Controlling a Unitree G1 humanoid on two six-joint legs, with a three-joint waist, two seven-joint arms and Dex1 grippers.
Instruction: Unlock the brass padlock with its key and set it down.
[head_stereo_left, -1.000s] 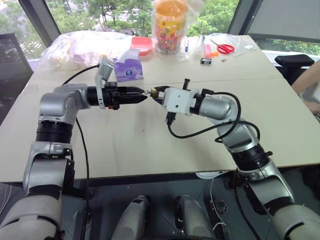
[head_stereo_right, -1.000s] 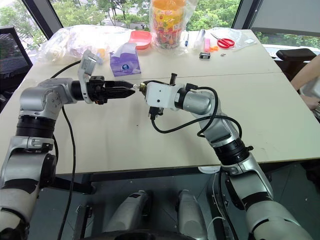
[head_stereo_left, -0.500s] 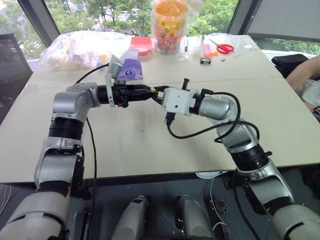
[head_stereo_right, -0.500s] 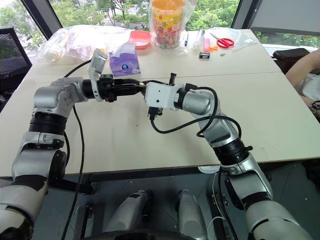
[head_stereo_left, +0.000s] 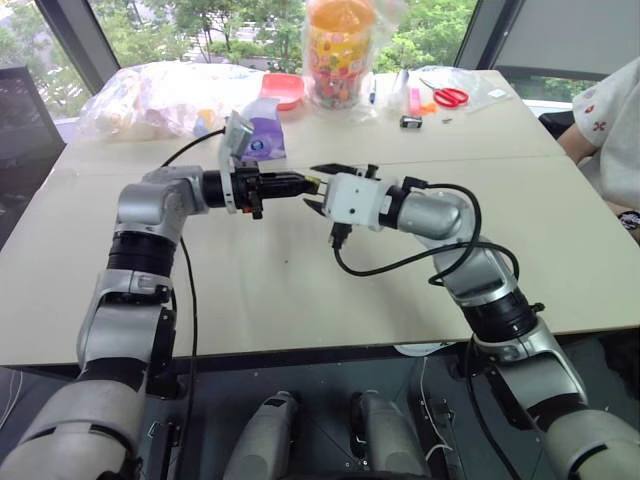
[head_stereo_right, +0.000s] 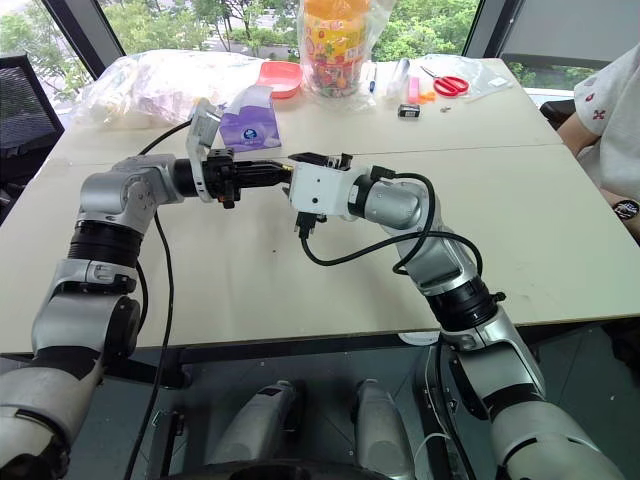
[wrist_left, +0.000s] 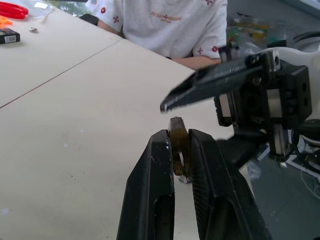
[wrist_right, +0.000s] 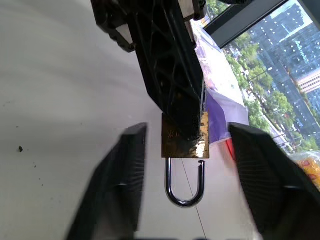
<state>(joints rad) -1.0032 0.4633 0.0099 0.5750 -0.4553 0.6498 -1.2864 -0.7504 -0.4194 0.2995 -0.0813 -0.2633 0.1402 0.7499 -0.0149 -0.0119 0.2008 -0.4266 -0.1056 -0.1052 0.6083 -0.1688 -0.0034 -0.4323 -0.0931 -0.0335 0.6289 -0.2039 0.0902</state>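
In the left eye view, both arms meet above the bare middle of the table (head_stereo_left: 300, 290). The left gripper (head_stereo_left: 308, 181) points across toward the right gripper (head_stereo_left: 318, 187), and a tiny golden speck, the brass padlock (head_stereo_left: 311, 181), sits at the left fingertips. The right fingers stand apart, one above and one below that tip. Clutter lies well apart along the far edge: a purple tissue pack (head_stereo_left: 262, 140), a snack jar (head_stereo_left: 340, 55), red scissors (head_stereo_left: 451, 96). A person's sleeve (head_stereo_left: 612, 110) shows at the right edge.

The right eye view gives the same meeting of the two grippers over the table, the lock too small there to read.

In the left wrist view, the left fingers (wrist_left: 155, 180) are pressed onto the padlock's body, which sticks up between their tips. The other gripper's black finger hangs just beyond it, not touching.

In the right wrist view, the padlock hangs between the spread right fingers (wrist_right: 120, 175), touching neither. Its body is pinched by the left fingertips, and the shackle (wrist_right: 184, 185) looks sprung: one leg ends free, short of the body. I cannot make out a key in any view.

My judgement is that the lock is already open and only needs setting down. The risk is the hold: a small, smooth block is gripped by the very fingertips, high over the table. A jolt while lowering, or a brush against the right fingers on either side, could twist it out, and it would drop and skid. Knocking the loose shackle could also snap it shut again
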